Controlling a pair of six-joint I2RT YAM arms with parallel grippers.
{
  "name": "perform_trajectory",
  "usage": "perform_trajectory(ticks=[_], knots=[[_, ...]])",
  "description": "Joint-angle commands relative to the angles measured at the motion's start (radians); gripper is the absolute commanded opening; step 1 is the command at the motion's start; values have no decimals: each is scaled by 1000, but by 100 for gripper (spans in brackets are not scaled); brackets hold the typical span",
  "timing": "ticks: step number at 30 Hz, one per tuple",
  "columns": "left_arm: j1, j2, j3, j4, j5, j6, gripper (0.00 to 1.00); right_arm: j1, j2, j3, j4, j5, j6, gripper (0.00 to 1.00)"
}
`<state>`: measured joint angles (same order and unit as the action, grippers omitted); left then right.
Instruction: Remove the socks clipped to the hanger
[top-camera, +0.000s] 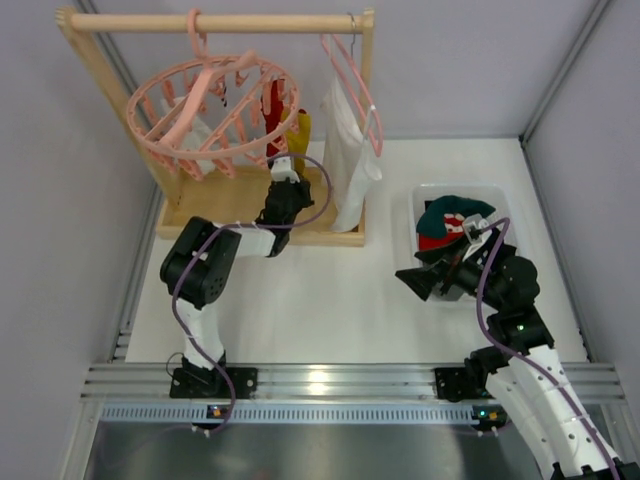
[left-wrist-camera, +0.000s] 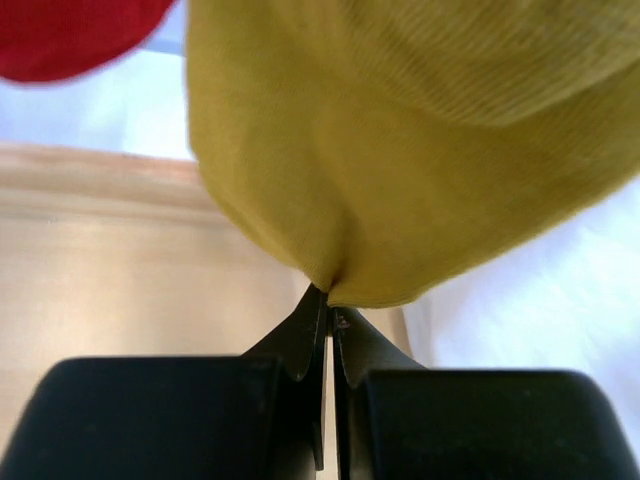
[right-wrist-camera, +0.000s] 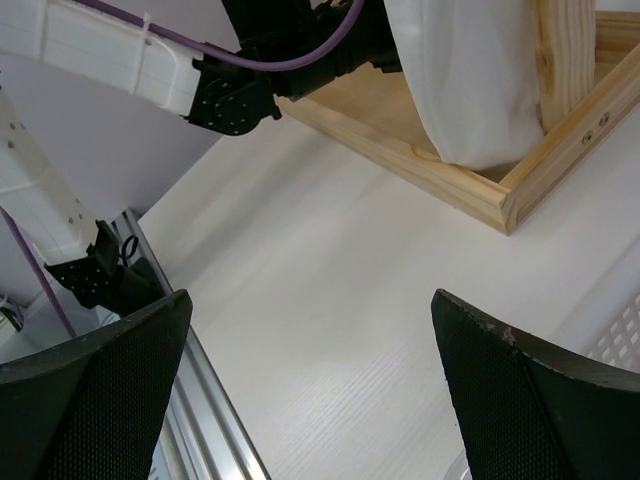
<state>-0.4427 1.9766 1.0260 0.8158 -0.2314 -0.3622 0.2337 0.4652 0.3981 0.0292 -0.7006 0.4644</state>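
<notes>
a white table (top-camera: 330, 290) is filling the cell, with plain grey walls (top-camera: 60, 150) closing it in on three sides and a metal rail (top-camera: 330, 380) running along the near edge. a wooden rack (top-camera: 215, 22) is standing at the far left of the table. the round pink hanger (top-camera: 190, 100) is hanging tilted from its bar, and a white cloth (top-camera: 350, 150) is hanging beside it on the right. a red sock (top-camera: 272, 115) and a yellow sock (left-wrist-camera: 400, 150) are dangling from the ring's right side, side by side. a white bin (top-camera: 500, 195) is sitting on the right of the table, holding a teal sock (top-camera: 450, 212) and something red.

the top view is showing the whole layout, but not the left gripper's (left-wrist-camera: 328, 300) fingertips. the left wrist view is showing them pressed together, pinching the lowest fold of the yellow sock. the right wrist view is showing the right gripper (right-wrist-camera: 312, 300) with its fingers spread wide and nothing between them, hovering over bare table next to the bin and facing the rack's base.
</notes>
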Motion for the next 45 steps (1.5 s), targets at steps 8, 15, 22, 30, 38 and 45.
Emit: perform_trajectory(ticks=[8,15,22,30,38,45], knots=[[-33,-300,-269,77,86,-205,0,12,1,-1,55,6,-18,99],[-47,-554,-498,75,110,-256,0,13,-16,-10,92,-29,-7,99],[-45,-863,-682,16,141,-294,0,23,7,-18,187,-65,49,99],[-48,-1091,-802,-138,153,-331,0,156,61,155,80,54,28,99],[-48,-1361,-866,-436,60,-380,0,399,196,346,28,217,-38,99],[-48,-1461,-874,-575,95,-434,0,645,452,593,-17,450,-124,96]])
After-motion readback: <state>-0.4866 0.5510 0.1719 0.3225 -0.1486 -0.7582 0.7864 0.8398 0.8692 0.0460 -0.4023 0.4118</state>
